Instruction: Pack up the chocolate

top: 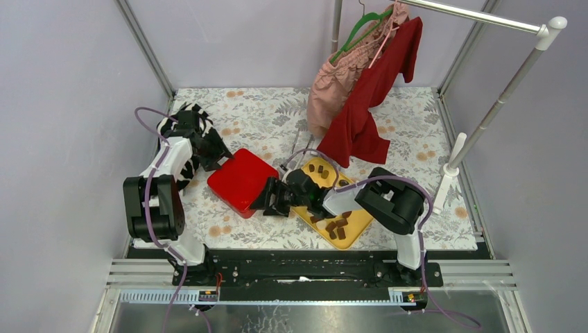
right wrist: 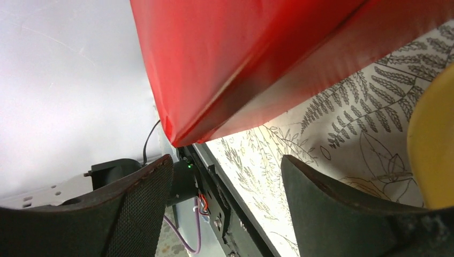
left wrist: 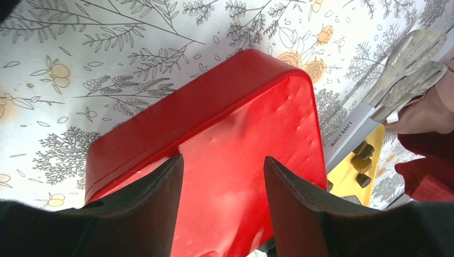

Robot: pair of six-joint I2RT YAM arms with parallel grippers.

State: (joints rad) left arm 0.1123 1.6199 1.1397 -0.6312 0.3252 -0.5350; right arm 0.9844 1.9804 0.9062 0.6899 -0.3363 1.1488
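Small dark-brown chocolate pieces lying on yellow plastic tray, right of red square box. Right claw hovering at box edge, jaws apart, empty, sitting nearer chocolate. Left claw gaping over box top.

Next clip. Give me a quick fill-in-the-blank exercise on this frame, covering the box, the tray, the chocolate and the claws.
1. The chocolate lies on a ____ tray.
2. The box between the two arms is ____ in colour.
3. Seen from above, the tray sits on the box's ____ side.
4. The left claw and the right claw both stand ____, holding nothing.
Missing words: yellow; red; right; open.
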